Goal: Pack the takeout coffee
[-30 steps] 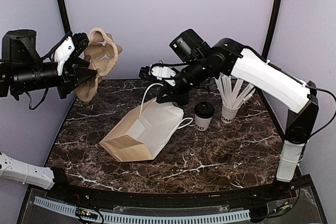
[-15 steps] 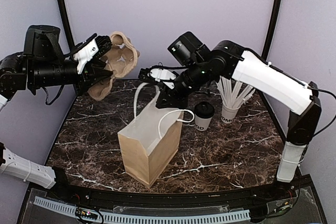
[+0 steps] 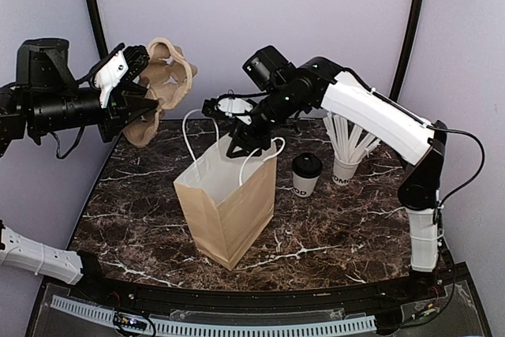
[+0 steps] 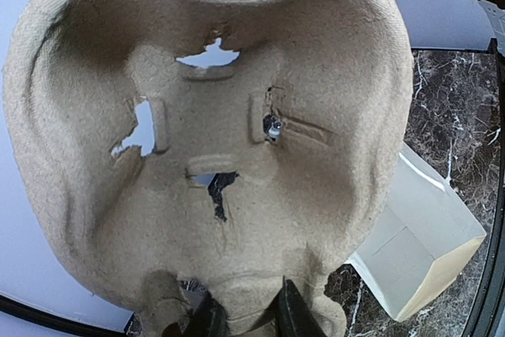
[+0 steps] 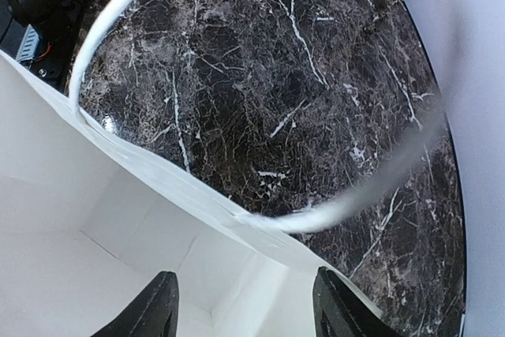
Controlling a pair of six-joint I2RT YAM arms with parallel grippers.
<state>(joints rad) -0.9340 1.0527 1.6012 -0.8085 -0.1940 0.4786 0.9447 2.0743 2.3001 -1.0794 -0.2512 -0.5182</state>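
Bench [image 3: 331, 234]: dark marble-patterned top that carried the bag and both cups.
Paper bag [image 3: 229, 211]: stood upright near the middle of the bench, one corner towards the arm bases. It was brown outside and white inside, with its mouth open upwards.
Bag handles [image 3: 189, 128]: white loops that rose from the rim; in the right wrist view one curved across the frame, blurred.
Takeout coffee [image 3: 306, 174]: small white cup with a black lid and dark lettering low on its side. It stood upright on the bench just right of the bag, outside it and not touched by either gripper.
Straw cup [image 3: 345, 167]: white cup holding white wrapped straws, just right of the coffee and apart from it.
Right gripper [image 5: 246, 290]: hung at the far rim of the bag with its fingers spread apart over the white interior, clamping nothing.
Left gripper [image 4: 248, 313]: raised above the far-left corner of the bench, with its fingers closed on the narrow middle of the cup carrier.
Cup carrier [image 4: 213, 140]: tan moulded-pulp tray held in the air, clear of the bench, its torn centre slots showing light through them.
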